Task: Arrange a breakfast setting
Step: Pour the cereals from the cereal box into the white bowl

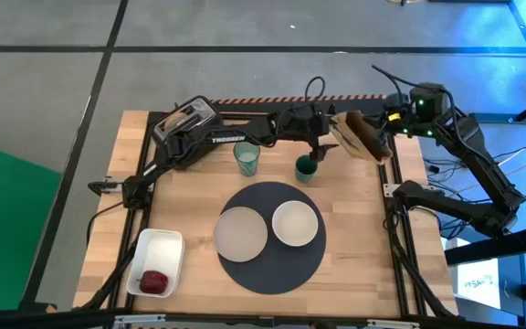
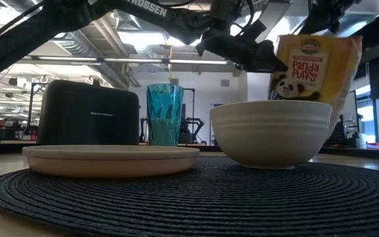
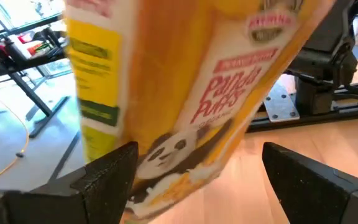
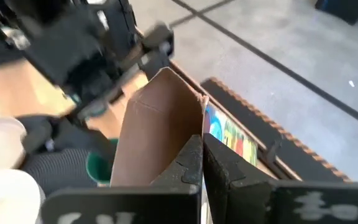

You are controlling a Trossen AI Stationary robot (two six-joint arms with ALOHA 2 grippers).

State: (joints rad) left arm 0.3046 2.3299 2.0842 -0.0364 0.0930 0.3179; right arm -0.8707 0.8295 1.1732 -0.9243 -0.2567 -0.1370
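Observation:
A round dark-grey mat [image 1: 272, 260] lies mid-table and bears a pale beige plate [image 1: 241, 232] and a white bowl [image 1: 295, 222]. A bluish glass [image 1: 247, 158] and a small teal round thing [image 1: 306, 168] stand behind the mat. A red fruit [image 1: 153, 281] lies in the white tray [image 1: 164, 245]. My right gripper [image 4: 202, 163] is shut on a yellow Panda Puffs cereal box [image 1: 359, 135] at the far right. My left gripper [image 3: 197, 180] is open, with its fingers on either side of the box's lower part [image 3: 185, 143]. I see no spoon or bagel plainly. My right gripper pinches the box's open top [image 4: 188, 127], at the edge of one brown wall, between its two fingers. It comes from above and from the table's right. The box hangs tilted below it; I cannot tell whether its lower end is on the table.
A black toaster [image 1: 185, 123] stands at the far left, under my left arm, which reaches across the table's far side. The glass and the teal thing stand close to my left gripper. The mat fills the table's middle.

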